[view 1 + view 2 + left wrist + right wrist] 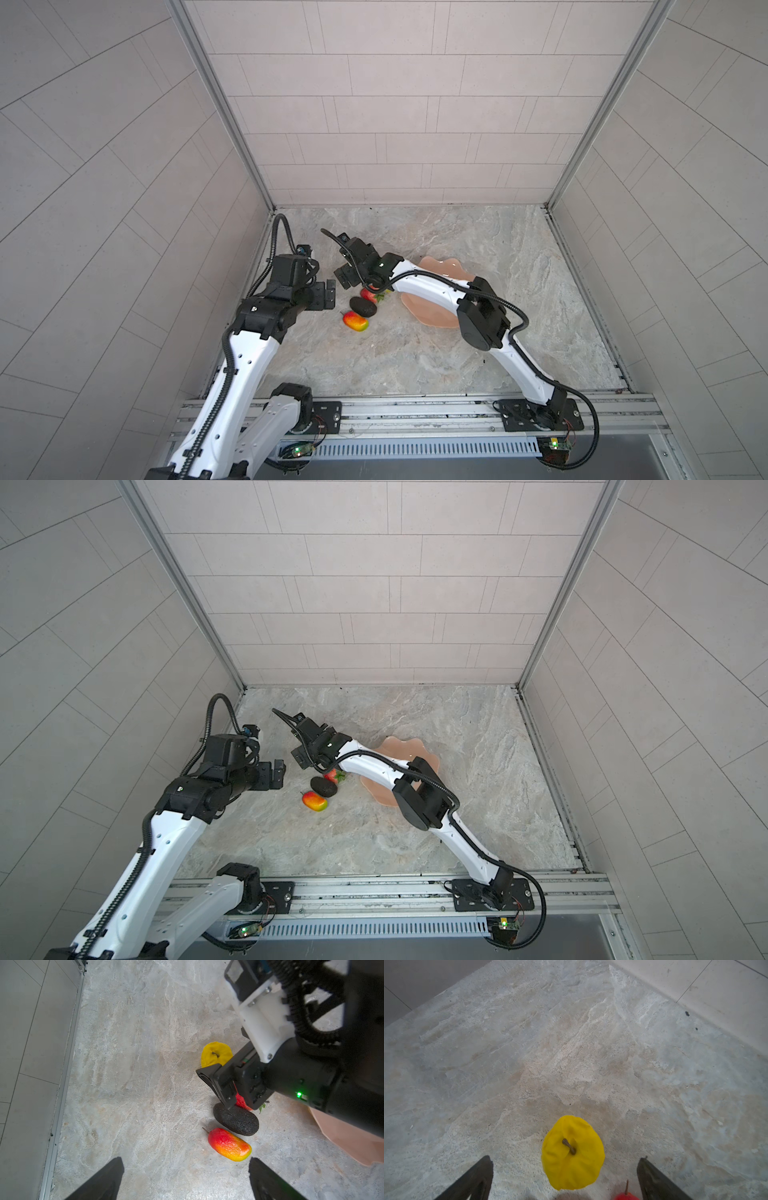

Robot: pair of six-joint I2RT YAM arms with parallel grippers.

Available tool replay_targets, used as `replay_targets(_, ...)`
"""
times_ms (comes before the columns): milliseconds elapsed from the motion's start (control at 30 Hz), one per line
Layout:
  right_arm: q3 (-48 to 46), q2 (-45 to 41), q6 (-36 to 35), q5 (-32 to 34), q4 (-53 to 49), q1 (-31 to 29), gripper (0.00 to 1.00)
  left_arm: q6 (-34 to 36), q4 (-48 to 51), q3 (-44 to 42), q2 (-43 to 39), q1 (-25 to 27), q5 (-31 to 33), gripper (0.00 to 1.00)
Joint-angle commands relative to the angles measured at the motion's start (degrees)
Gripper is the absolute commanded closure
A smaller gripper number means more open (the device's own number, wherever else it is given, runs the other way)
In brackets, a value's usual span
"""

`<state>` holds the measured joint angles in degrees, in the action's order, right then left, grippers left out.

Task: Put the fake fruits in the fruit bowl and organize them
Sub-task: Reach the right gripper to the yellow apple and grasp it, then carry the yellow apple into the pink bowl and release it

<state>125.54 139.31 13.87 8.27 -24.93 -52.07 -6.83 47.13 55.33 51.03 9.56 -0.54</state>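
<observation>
A: Place of the yellow fruit (572, 1153)?

B: Standing on the worktop (571, 1053), stem up, in the gap of the right tool (565, 1160), a little ahead of the tips. Touching neither finger, as far as visible.

A: And the right tool itself?

B: Spread wide, holding nothing. Low over the worktop.

A: Heavy to lift?

B: Probably not. Looks like hollow plastic, so most likely light. Lumpy and a bit dented, so perhaps ready to give under a hard squeeze. Skin matte, maybe not very slippery, but rounded, so able to roll out of a poor grip.

A: Where to take hold, then?

B: Across the widest part of the body, one finger on each opposite flank. Not by the thin stem. Better to close gently.

A: Around it?

B: Just behind the right tool's tips, a red fruit (626, 1195) with a stem, cut by the picture edge; cannot tell which one. Below the wrist of that tool, the strawberry (242, 1103), then the avocado (236, 1120) close against it, then a mango (228, 1145) just beside. Left tool (186, 1160) also spread and holding nothing, hanging just short of the mango. Fruit bowl (432, 316) to the right of the fruits under the right arm, partly hidden; contents not possible to tell.
</observation>
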Motion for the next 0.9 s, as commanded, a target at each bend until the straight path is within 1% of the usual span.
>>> replay_targets(0,5.5,2.8,2.8,3.5,-5.5,0.3,0.05,-0.6,-2.2,-1.8,0.0,-1.4,-3.1,0.00)
replay_targets(67,8.5,4.9,4.1,5.5,-7.1,0.5,0.06,-0.8,-2.3,-2.5,0.0,-2.2,-4.4,0.00)
replay_targets(133,9.7,6.2,5.2,6.0,-7.3,0.7,0.09,-0.8,-2.2,-2.6,-0.1,-2.2,-4.2,0.00)
replay_targets(300,9.9,8.1,6.6,4.6,-6.3,1.2,0.18,-0.7,-2.7,-2.9,-0.9,-2.4,-3.6,0.00)
replay_targets(500,10.0,8.6,8.3,3.1,-6.3,1.5,0.34,-0.7,-2.8,-3.0,-0.7,-2.8,-3.7,0.00)
replay_targets(600,10.0,8.4,8.6,1.6,-6.0,1.7,0.47,-0.6,-2.8,-3.0,-0.5,-2.8,-3.8,0.00)
replay_targets(700,10.0,7.4,9.0,1.2,-6.6,1.9,0.52,-0.6,-2.8,-3.0,-0.6,-2.9,-3.5,0.00)
replay_targets(767,10.0,6.0,8.7,0.8,-7.6,1.9,0.62,-0.6,-2.8,-3.2,-0.8,-3.0,-3.3,0.00)
replay_targets(800,10.0,5.2,8.3,0.7,-8.3,1.9,0.64,-0.5,-2.8,-3.2,-0.8,-2.9,-3.3,0.00)
replay_targets(867,9.6,2.7,7.1,0.7,-9.5,1.9,0.65,-0.6,-2.9,-3.2,-0.9,-2.9,-3.1,0.00)
